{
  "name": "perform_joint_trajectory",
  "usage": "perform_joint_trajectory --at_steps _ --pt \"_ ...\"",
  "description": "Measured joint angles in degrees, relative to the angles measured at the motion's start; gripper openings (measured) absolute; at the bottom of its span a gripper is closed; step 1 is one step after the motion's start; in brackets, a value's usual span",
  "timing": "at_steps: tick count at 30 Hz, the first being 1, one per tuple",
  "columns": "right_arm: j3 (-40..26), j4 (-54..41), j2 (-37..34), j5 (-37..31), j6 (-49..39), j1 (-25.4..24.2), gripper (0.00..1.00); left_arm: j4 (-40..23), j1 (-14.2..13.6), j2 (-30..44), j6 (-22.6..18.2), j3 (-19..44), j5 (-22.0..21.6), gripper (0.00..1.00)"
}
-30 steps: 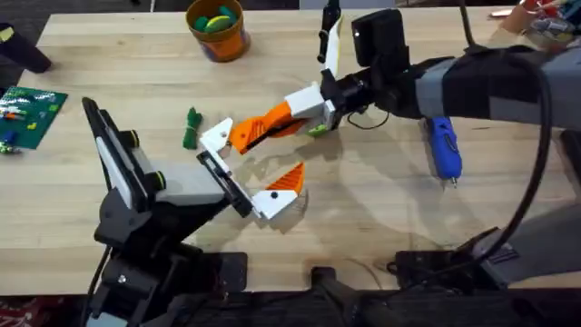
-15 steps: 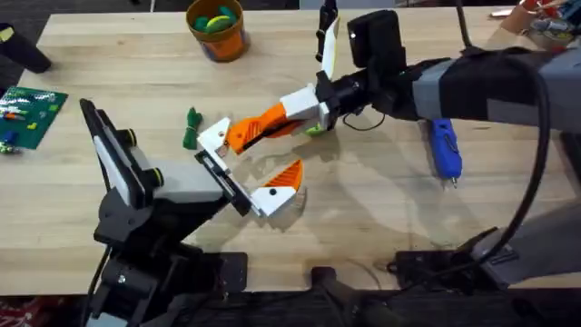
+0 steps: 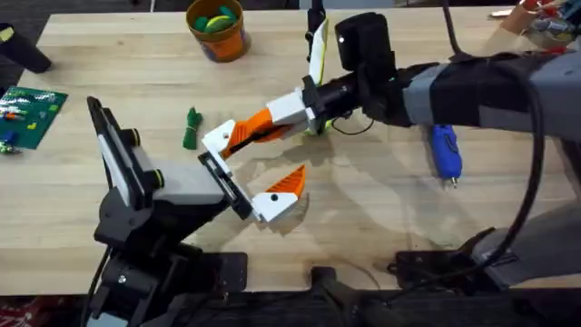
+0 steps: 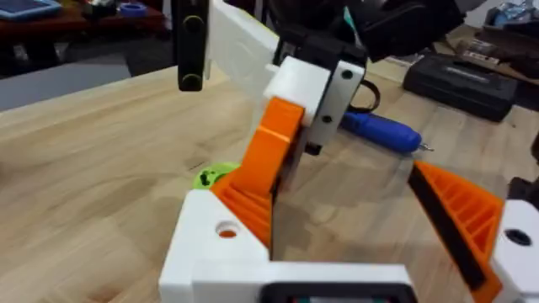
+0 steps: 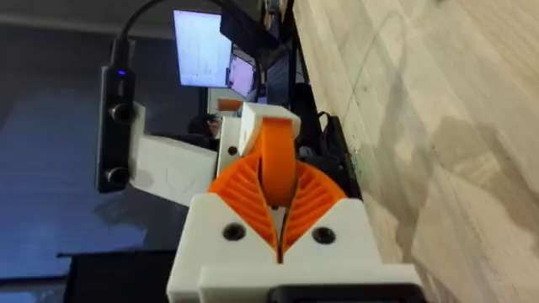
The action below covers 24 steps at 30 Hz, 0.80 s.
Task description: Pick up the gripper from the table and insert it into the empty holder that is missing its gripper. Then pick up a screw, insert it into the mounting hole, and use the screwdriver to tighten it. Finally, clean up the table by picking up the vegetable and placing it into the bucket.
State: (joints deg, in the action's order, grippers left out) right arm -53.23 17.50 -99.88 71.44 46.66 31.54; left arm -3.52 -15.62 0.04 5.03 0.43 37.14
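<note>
Right gripper [image 3: 304,109] clamping gripper [image 3: 254,130] by its tip, angling base toward holder [image 3: 216,138], seemingly for insertion.

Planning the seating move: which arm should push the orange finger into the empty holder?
The right arm, probably. Its tool already grips the gripper by its orange tip, with the base at the holder. The left arm carries that holder, so it should just hold steady.

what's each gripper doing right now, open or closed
left gripper: open, holding nothing
right gripper: closed on the orange finger
</note>
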Motion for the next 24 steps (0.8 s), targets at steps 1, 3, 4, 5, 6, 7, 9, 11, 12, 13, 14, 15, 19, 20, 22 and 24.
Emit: perform_joint_trajectory --at_steps 1,3,4,5,6,7,9,11,12,13,14,15,19,20,22,24 --pt "0.0 0.4 0.0 -0.1 0.7 0.0 0.02 0.0 0.0 0.0 0.0 0.0 0.4 0.986" --pt "0.0 1.4 0.0 -0.2 1.8 0.0 0.019 0.0 0.0 0.0 0.0 0.0 0.6 0.986" --pt "0.0 1.9 0.0 -0.3 2.3 0.1 0.019 0.0 0.0 0.0 -0.1 0.0 0.6 0.986" --pt "0.0 2.2 0.0 -0.5 2.7 0.1 0.02 0.0 0.0 0.0 -0.1 0.0 0.5 0.986" --pt "0.0 2.4 0.0 -0.6 3.0 0.1 0.021 0.0 0.0 0.0 -0.2 0.0 0.5 0.986" --pt "0.0 2.5 0.0 -0.8 3.1 0.2 0.021 0.0 0.0 0.0 -0.2 0.0 0.4 0.986" --pt "0.0 2.7 0.0 -1.3 3.4 0.3 0.02 0.0 0.0 0.0 -0.2 0.0 0.2 0.986" --pt "0.0 2.9 0.0 -1.7 3.7 0.5 0.019 0.0 0.0 0.0 -0.2 0.0 0.1 0.987" --pt "0.0 3.0 0.0 -2.0 3.8 0.6 0.019 0.0 0.1 0.0 -0.2 0.0 -0.1 0.988" --pt "0.0 3.1 0.0 -2.3 3.9 0.7 0.018 0.0 0.1 0.0 -0.1 0.0 -0.2 0.988" --pt "0.0 3.3 0.0 -2.7 3.9 0.9 0.02 0.0 0.2 0.0 -0.1 0.0 -0.4 0.988" --pt "0.0 3.5 0.0 -3.0 4.0 1.0 0.021 0.0 0.2 0.0 0.0 0.0 -0.6 0.987" --pt "0.0 3.7 0.0 -3.5 4.0 1.2 0.019 0.0 0.2 0.0 0.0 0.0 -0.9 0.987" --pt "0.0 3.7 0.0 -3.5 4.0 1.2 0.019 0.0 0.2 0.0 0.0 0.0 -0.9 0.987" --pt "0.0 3.8 0.0 -3.7 4.0 1.2 0.02 0.0 0.2 0.0 0.0 0.0 -1.0 0.987" --pt "0.0 3.8 0.0 -3.7 4.0 1.3 0.021 0.0 0.2 0.0 0.0 0.0 -1.0 0.987"
